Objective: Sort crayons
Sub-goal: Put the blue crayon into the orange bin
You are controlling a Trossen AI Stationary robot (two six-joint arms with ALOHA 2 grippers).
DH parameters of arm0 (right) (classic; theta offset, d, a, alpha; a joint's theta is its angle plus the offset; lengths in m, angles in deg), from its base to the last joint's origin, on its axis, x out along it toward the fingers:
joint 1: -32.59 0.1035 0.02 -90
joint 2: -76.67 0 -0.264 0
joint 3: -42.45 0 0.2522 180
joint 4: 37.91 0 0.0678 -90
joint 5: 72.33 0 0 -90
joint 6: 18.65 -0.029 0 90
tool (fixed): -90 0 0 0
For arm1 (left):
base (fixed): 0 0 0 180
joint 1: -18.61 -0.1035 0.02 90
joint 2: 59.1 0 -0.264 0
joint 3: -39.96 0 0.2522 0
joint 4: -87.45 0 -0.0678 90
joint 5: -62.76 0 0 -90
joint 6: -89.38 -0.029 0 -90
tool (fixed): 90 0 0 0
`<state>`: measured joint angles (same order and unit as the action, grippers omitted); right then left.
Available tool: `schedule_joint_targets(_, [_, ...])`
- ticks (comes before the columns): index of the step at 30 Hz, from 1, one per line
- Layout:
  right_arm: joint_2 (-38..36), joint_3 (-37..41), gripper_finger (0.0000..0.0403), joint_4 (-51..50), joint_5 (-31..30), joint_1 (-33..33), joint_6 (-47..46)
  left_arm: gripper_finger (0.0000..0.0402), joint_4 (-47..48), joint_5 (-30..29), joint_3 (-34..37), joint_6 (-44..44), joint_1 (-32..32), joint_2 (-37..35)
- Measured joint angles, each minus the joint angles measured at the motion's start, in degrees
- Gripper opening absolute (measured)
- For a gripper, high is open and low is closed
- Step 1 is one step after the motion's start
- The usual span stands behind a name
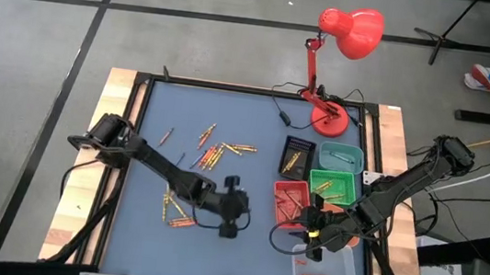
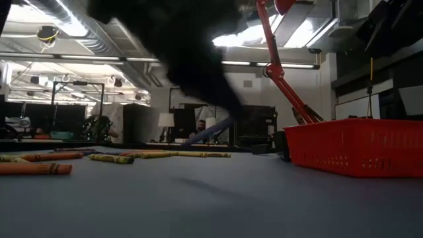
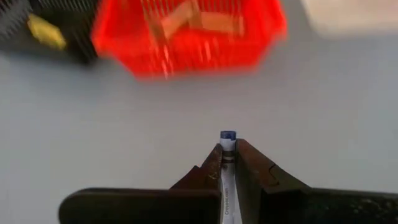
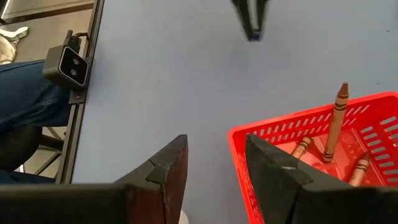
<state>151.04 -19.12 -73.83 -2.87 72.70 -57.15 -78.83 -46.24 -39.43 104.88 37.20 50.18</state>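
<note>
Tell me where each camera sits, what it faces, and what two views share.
High: overhead, straight down on table, both arms.
Low: table level, across loose crayons into the room; a dark arm blurs overhead.
Left wrist: past the left gripper, shut on a blue crayon, toward the red tray.
Right wrist: past the open right gripper at that tray.
Shared: both wrists see the red tray.

Crayons (image 1: 211,152) left of trays (image 1: 315,184)

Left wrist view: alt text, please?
The left gripper is shut on a blue-tipped crayon above the bare grey table. Ahead sits a blurred red slotted plastic tray.
</note>
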Motion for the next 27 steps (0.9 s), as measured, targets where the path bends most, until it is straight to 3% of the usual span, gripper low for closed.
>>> schedule_joint_targets(8, [0.00, 0.00, 0.0159, 0.02, -5.58, -0.01, -0.25, 0.0008, -18.92, 0.02, 0.00, -8.05, -5.68, -0.08])
schedule_joint_targets(18, [0.00, 0.00, 0.0159, 0.18, -24.84, -0.05, -0.35, 0.0008, -32.79, 4.65, -0.02, -10.07, -8.68, -0.14])
schedule_joint_targets(27, [0.02, 0.00, 0.0159, 4.44, -25.86, -0.53, 2.89, 0.0008, -43.61, 10.13, -0.07, -10.12, -8.70, -0.16])
